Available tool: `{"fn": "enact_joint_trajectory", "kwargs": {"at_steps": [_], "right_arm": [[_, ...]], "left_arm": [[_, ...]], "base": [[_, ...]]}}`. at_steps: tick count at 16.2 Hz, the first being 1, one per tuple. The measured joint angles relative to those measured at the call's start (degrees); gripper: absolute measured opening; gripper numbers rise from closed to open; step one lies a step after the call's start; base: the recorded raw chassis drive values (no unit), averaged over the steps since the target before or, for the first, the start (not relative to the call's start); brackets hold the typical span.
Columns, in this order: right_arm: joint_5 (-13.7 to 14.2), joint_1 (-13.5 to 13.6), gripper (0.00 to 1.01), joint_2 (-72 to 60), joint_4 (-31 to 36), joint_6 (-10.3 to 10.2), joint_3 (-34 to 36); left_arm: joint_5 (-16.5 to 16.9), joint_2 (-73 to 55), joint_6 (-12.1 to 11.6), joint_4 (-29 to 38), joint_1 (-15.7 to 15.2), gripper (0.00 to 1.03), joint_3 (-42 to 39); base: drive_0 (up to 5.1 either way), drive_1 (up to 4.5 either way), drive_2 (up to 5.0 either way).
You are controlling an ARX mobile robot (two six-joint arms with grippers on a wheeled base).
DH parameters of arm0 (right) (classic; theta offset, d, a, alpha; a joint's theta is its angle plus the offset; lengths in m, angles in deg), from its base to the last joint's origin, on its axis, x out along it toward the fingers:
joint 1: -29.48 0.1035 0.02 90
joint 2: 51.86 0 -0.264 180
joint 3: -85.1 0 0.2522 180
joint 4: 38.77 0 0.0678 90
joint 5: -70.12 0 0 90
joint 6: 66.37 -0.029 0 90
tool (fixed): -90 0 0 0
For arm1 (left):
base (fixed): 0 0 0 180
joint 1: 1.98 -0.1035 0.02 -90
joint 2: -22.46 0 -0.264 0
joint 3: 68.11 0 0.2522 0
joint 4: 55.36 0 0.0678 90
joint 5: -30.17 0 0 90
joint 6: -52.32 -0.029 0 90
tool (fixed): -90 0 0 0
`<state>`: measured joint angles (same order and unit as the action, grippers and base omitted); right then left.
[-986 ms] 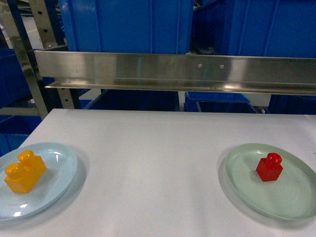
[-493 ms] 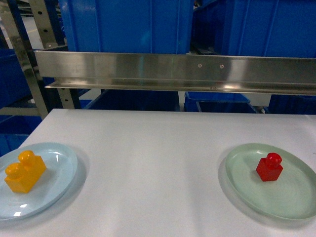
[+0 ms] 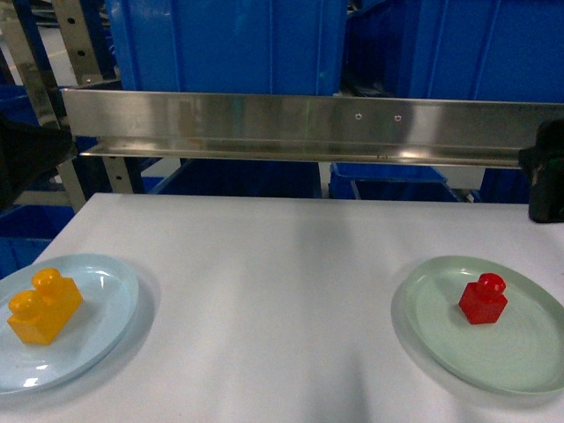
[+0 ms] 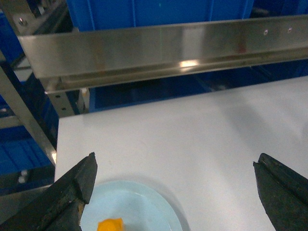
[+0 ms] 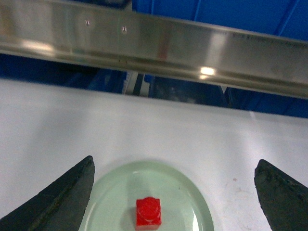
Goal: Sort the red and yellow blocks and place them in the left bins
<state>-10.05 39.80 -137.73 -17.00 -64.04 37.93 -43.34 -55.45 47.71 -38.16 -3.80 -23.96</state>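
Note:
The orange-yellow block point(image 3: 44, 306) lies on a pale blue plate point(image 3: 119, 300) at the table's front left. The red block point(image 3: 483, 300) sits on a pale green plate point(image 3: 529, 352) at the front right. My left gripper point(image 4: 174, 166) is open and hovers over the blue plate's far edge, with the yellow block point(image 4: 109, 224) low between its fingers. My right gripper point(image 5: 174, 166) is open above the green plate point(image 5: 192, 192), and the red block point(image 5: 148, 211) sits below its gap. Big blue bins point(image 3: 229, 44) stand behind the steel rail.
A steel shelf rail point(image 3: 308, 128) crosses the view just beyond the white table point(image 3: 282, 264). More blue crates point(image 3: 458, 48) fill the rack behind and below it. Dark parts of my arms show at the left edge point(image 3: 22, 159) and right edge point(image 3: 548, 172).
Dark parts of both arms have come into the head view at its left and right edges. The blocks and plates stay where they were.

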Motion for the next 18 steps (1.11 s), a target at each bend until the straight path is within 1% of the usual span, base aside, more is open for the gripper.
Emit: {"fn": "enact_joint_trajectory", "kwargs": {"at_steps": [1, 2, 4, 5, 6, 7, 8, 18], "right_arm": [[-0.1, -0.8, 0.98, -4.2, 2.0, 1.7, -0.1], [-0.3, -1.9, 0.98, -7.7, 3.6, 2.5, 0.0], [-0.9, -4.7, 0.98, -11.8, 9.5, 3.8, 1.9], [-1.0, -5.9, 0.98, -13.0, 12.5, 4.2, 3.1], [-2.3, -6.5, 0.98, -12.9, 14.9, 4.3, 4.9], [-3.6, -6.6, 0.98, -11.6, 15.6, 4.3, 6.3], [-4.0, -6.6, 0.98, -10.8, 15.8, 4.3, 6.5], [-4.1, -6.6, 0.98, -10.4, 16.0, 4.4, 6.5]], "left_arm": [[-0.2, -1.2, 0.0, 0.9, 0.6, 0.98, -0.7], [0.1, -1.8, 0.2, 2.2, 1.2, 0.98, -2.5], [-0.2, -4.1, 1.2, 7.6, 2.1, 0.98, -6.8], [-1.0, -5.8, 1.3, 10.3, 2.6, 0.98, -9.0], [-1.9, -6.3, 1.3, 12.4, 2.5, 0.98, -10.7], [-3.3, -6.3, 1.3, 15.8, 2.3, 0.98, -12.1], [-4.7, -5.0, 1.3, 18.4, 2.1, 0.98, -12.4], [-4.9, -4.2, 1.3, 18.4, 2.1, 0.98, -12.4]], "base": [[0.0, 0.00, 0.0], [0.0, 0.00, 0.0], [0.0, 0.00, 0.0], [0.0, 0.00, 0.0], [0.0, 0.00, 0.0], [0.0, 0.00, 0.0], [0.0, 0.00, 0.0], [0.0, 0.00, 0.0]]}}
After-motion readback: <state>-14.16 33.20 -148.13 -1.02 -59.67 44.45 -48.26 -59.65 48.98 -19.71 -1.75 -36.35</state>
